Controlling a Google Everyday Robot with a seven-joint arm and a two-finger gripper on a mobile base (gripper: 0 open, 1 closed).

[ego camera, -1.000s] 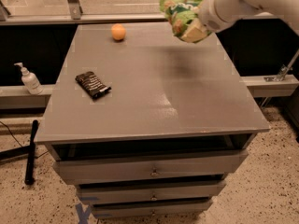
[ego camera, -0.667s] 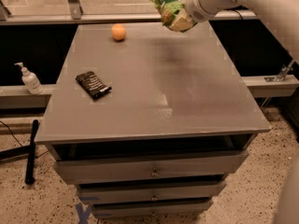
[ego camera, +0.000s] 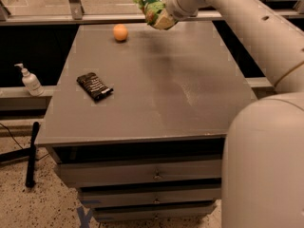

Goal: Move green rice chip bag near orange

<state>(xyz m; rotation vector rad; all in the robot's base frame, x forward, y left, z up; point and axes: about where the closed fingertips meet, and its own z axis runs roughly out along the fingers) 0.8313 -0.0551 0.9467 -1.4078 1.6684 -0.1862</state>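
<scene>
Green rice chip bag point(ego camera: 151, 3) is airborne, up over the far edge of the table point(ego camera: 156, 94), and it's on the move. A sec ago it hung over the far corner on the arm's side; now it has slid across the back edge twd the orange point(ego camera: 120, 32), closing roughly half that gap. Still clear of the tabletop, no contact w/ anything but the claw.

Orange hasn't budged: same spot near the far edge, sitting alone, a short way from the bag now rather than well apart. So the carry is working and looks most of the way done. What's left, by my read: a bit more travel twd the fruit, then lower and release beside it w/o bumping it, since a round fruit will roll if nudged.

Gripper point(ego camera: 166, 14) sits at the bag's arm-side end, clamped on it. The bag hangs off it crumpled, so the grip is narrow, pinching the foil, nothing else touched. Arm point(ego camera: 247, 27) stretches in over the back corner.

Further out: black packet point(ego camera: 94, 86) lies flat nearer the front, untouched, well away from the action. Pump bottle point(ego camera: 30, 80) stands off the table, on the ledge beside it.
</scene>
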